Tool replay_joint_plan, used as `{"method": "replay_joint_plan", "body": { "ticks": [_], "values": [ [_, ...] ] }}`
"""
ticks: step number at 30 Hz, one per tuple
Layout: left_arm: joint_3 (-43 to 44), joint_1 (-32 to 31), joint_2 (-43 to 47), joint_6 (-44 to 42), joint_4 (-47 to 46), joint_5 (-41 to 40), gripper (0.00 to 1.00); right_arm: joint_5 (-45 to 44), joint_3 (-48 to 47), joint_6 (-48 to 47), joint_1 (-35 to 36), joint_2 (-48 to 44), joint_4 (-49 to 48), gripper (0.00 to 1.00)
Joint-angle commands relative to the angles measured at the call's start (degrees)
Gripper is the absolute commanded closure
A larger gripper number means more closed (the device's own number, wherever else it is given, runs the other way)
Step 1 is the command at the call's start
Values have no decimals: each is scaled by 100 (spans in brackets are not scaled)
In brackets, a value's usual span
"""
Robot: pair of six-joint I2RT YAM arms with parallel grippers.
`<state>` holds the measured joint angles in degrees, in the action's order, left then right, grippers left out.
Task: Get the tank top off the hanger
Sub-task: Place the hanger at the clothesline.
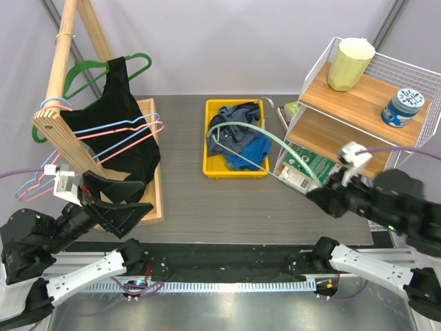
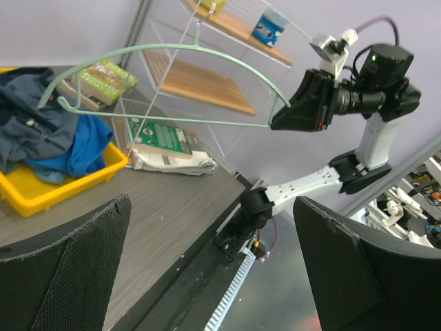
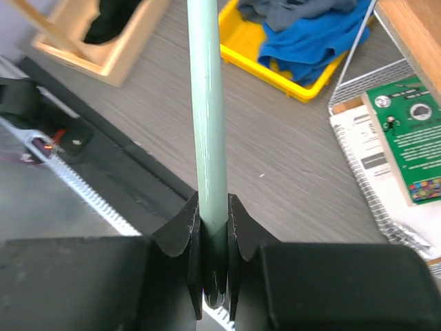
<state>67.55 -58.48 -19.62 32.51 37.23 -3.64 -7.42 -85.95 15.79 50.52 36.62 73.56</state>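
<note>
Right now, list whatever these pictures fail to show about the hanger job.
1. Right wrist view: the mint hanger runs off the top edge, so its hook is cut off; the right pincer covers its gripped end.
2. Top view: the clothes in the yellow bin are heaped; no tank top can be picked out.
3. Top view: the left pincer overlaps the black garment, hiding its hem.
4. Top view: the blue tin label is too small to read.

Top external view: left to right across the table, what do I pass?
Black tank top → yellow bin → cream cup → blue tin. Mint hanger in the right claw spans bin to shelf, so unplaced.
</note>
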Motion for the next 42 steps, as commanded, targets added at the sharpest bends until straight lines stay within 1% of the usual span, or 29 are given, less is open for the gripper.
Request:
{"method": "replay_joint_plan", "body": {
  "ticks": [1,2,4,5,6,7,8,9,11,12,15,17,18,19,21,22,25,28,30,38,41,42],
  "values": [
    [-128,-6,115,-8,416,-330,0,-567,-158,-479,-7,1003,-904,99],
    [-163,-6,159,27,425,-348,0,-637,-307,-559,-7,1362,-992,99],
    [-259,-6,247,71,486,-365,0,-708,-553,-804,-7,1794,-1142,99],
    [-295,-6,291,123,504,-374,0,-813,-850,-901,-7,2248,-1168,99],
    [-365,-14,327,150,513,-374,0,-901,-1018,-1016,1,2470,-1151,99],
    [-391,-6,414,176,522,-374,0,-936,-1185,-1304,-7,2681,-1151,99],
    [-426,-6,450,194,539,-366,0,-928,-1439,-1481,-7,3075,-1160,99],
    [-453,-6,493,255,539,-366,0,-789,-1546,-1552,-7,3236,-1229,99],
    [-532,-14,634,334,548,-357,0,-560,-1888,-2112,-7,3691,-1248,99],
    [-558,-14,678,404,548,-348,0,-289,-2003,-2272,-7,3851,-1256,99],
    [-664,-14,854,501,539,-304,0,12,-2592,-2694,-7,4377,-1125,99],
    [-717,-6,915,528,557,-295,0,345,-2734,-3053,-104,4511,-1325,99],
    [-726,-6,933,554,566,-278,0,573,-2743,-3151,-174,4642,-1388,99],
    [-743,-6,951,607,557,-243,0,1132,-2856,-3266,-331,4748,-1414,99],
    [-769,-6,995,660,531,-138,1,1566,-3040,-3433,-490,4933,-1415,99],
    [-778,-6,1004,721,522,-111,1,1942,-3268,-3486,-543,5142,-1388,99],
    [-822,-6,1074,791,557,-76,1,2507,-3594,-3785,-833,5425,-1309,99],
    [-910,-6,1162,862,531,-84,1,3175,-3866,-4004,-1149,5584,-1248,99],
    [-989,-6,1188,950,504,-84,1,3720,-4130,-4198,-1290,5856,-1178,99],
    [-1095,-6,1109,1134,346,74,2,4433,-4974,-4567,-1431,6568,-1028,99],
    [-1068,-6,1048,1161,399,48,2,4871,-5028,-4559,-1422,6814,-1203,99],
    [-1077,-6,1013,1170,390,48,2,4995,-5002,-4489,-1431,6841,-1439,99]
  ]
}}
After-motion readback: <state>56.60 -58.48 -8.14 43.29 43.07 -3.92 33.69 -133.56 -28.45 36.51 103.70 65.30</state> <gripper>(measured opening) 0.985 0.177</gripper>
